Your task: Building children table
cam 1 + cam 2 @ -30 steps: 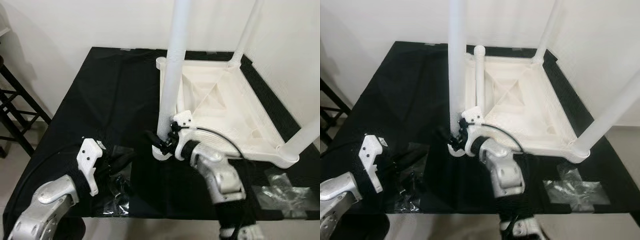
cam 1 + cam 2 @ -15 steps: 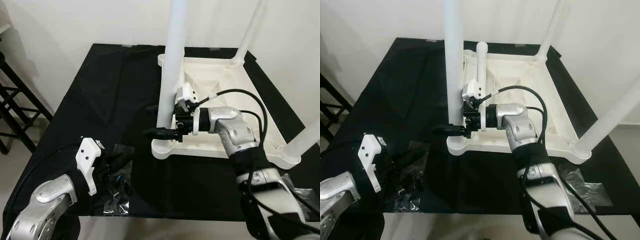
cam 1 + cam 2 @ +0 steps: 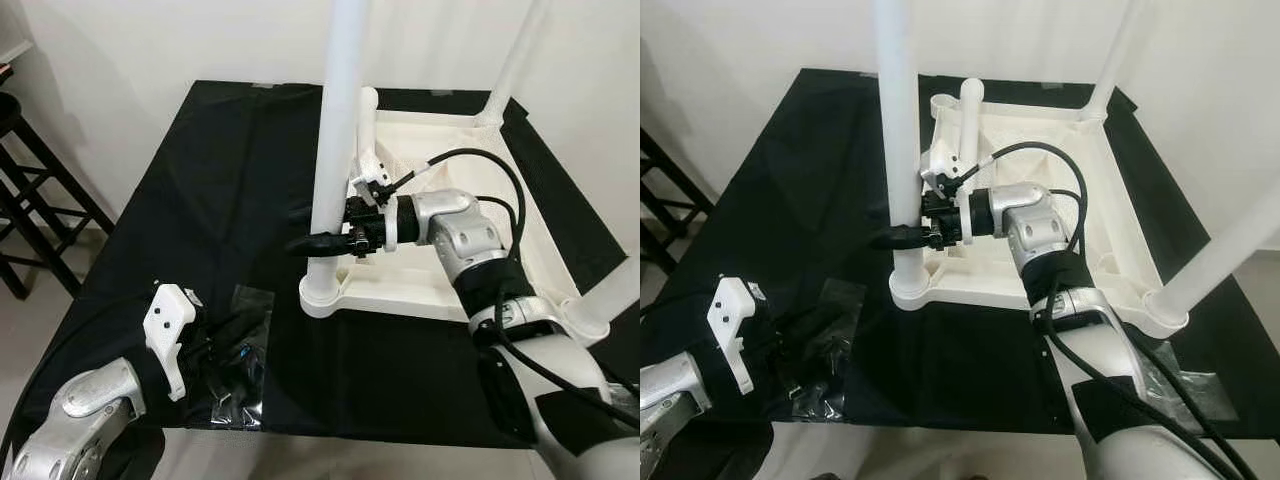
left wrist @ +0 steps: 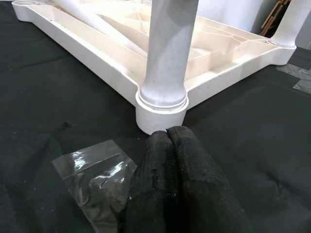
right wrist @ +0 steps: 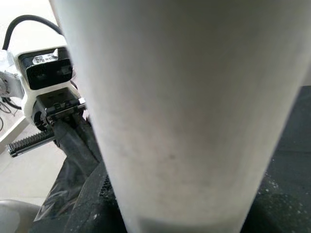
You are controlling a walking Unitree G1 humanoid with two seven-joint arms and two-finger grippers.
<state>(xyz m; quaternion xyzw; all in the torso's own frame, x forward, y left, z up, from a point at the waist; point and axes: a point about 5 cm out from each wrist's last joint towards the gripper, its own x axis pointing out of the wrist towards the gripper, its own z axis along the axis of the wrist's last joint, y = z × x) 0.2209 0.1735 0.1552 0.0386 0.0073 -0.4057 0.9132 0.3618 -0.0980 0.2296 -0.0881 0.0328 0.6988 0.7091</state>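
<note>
- The white plastic table top [image 3: 470, 215] lay upside down on a black cloth [image 3: 210, 190], filling the 1 to 3 o'clock part of the head views.
- Three white legs stood up from its corners: the near-left leg [image 3: 335, 150], a far leg [image 3: 520, 50] at 1 o'clock, and a near-right leg [image 3: 615, 290] at 3 o'clock. A further white tube [image 3: 968, 125] lay tilted across the underside near the far-left corner.
- The right arm reached forward from 5 o'clock, bent at the elbow over the table top, with the forearm pointing toward 9 o'clock.
- The right gripper [image 3: 318, 242] was clamped around the near-left leg a little above its socket, its black fingers [image 3: 305, 243] showing on the leg's left side.
- In the right wrist view that leg [image 5: 184, 111] stood very close to the lens.
- The left arm sat low at 7 o'clock, bent, with its wrist angled toward 2 o'clock.
- The left gripper [image 4: 167, 145] had its fingers pressed together on nothing, over a clear plastic bag [image 3: 235, 355] on the cloth, near the leg's socket [image 4: 162, 109].
- A dark stool [image 3: 30, 200] stood at 9 o'clock beside the cloth.
</note>
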